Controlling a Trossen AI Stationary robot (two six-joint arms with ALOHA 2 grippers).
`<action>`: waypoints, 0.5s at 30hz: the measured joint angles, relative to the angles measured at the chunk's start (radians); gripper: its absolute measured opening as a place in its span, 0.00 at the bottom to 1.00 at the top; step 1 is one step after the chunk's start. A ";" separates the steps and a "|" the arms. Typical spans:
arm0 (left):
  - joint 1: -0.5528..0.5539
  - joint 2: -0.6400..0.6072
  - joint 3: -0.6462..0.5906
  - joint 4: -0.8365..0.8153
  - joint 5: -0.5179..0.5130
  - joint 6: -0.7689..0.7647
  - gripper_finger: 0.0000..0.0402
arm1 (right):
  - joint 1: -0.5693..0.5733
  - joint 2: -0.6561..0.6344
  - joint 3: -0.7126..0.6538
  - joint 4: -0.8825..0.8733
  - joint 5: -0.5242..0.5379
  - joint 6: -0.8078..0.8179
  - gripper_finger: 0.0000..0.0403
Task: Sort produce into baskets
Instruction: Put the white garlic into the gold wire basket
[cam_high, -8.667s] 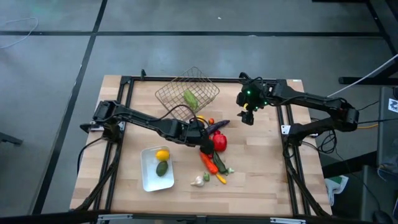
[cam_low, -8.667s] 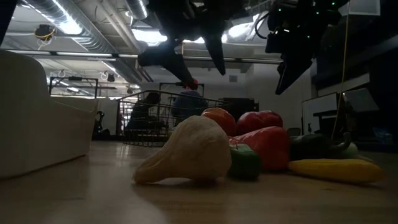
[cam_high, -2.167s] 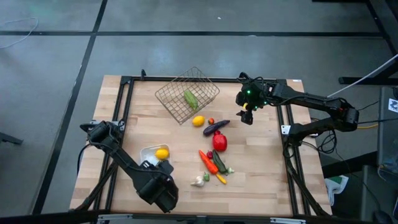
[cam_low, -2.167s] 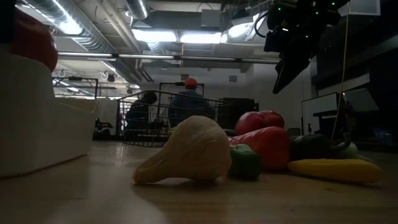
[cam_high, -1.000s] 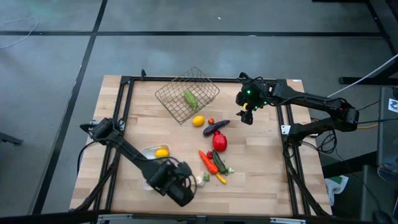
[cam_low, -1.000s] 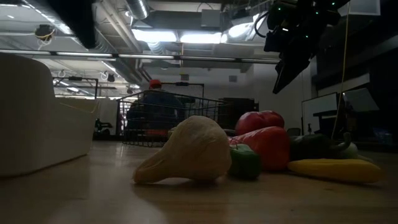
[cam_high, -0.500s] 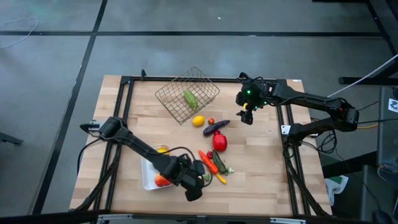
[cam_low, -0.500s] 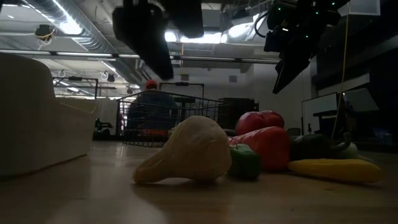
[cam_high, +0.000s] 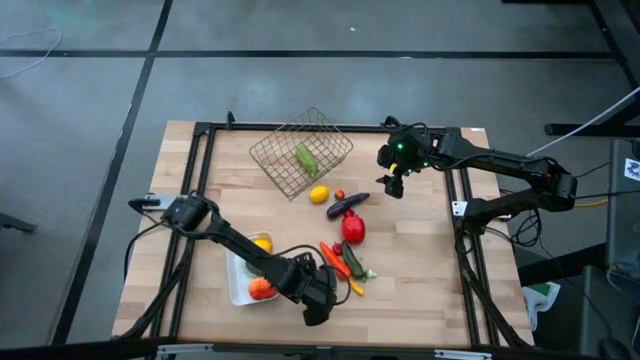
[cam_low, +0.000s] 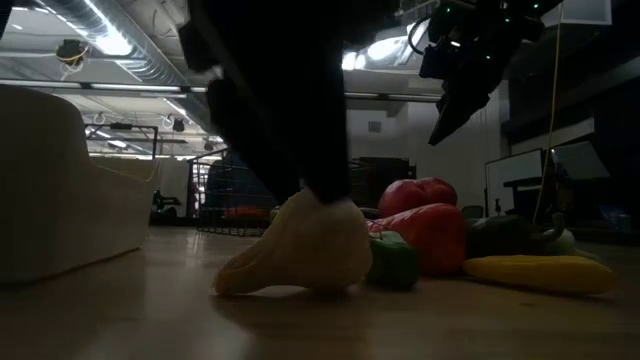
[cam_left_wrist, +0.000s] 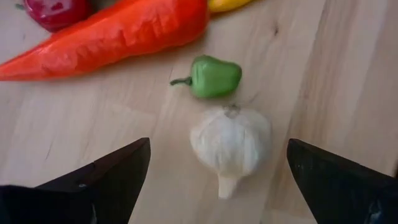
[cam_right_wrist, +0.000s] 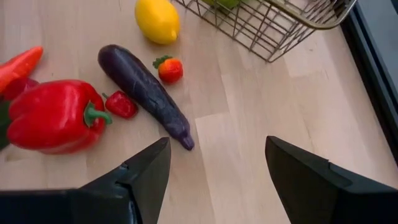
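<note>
My left gripper (cam_high: 316, 295) is open and low over the white garlic (cam_left_wrist: 230, 140) near the table's front edge. Its fingers stand on either side of the garlic and do not touch it in the left wrist view. In the low view the garlic (cam_low: 300, 250) lies on its side on the table under the dark gripper. A small green pepper (cam_left_wrist: 214, 76) and the carrot (cam_left_wrist: 118, 34) lie just beyond. The white tray (cam_high: 237, 285) holds a lemon (cam_high: 262, 243) and an orange tomato (cam_high: 262, 290). My right gripper (cam_high: 390, 188) hangs open and empty, high at the far right.
The wire basket (cam_high: 270, 160) stands at the far middle with a green vegetable (cam_high: 306, 158) inside. A lemon (cam_high: 318, 195), the eggplant (cam_high: 347, 204), a red pepper (cam_high: 352, 228) and smaller pieces lie between basket and garlic. A dark metal frame edges the table.
My left gripper has gone from near the middle of the table toward the table's front edge and come down over the garlic, its fingers staying open. The orange tomato now shows in the tray.
</note>
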 joint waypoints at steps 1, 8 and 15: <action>0.003 0.006 0.000 0.010 0.000 0.007 0.93 | 0.000 0.000 0.000 0.003 0.000 0.000 0.64; 0.009 0.034 0.000 0.012 0.006 0.044 0.85 | 0.000 0.000 0.000 0.028 0.000 0.000 0.64; 0.022 0.033 0.000 0.012 0.002 0.049 0.67 | 0.000 0.000 0.000 0.050 0.000 -0.001 0.64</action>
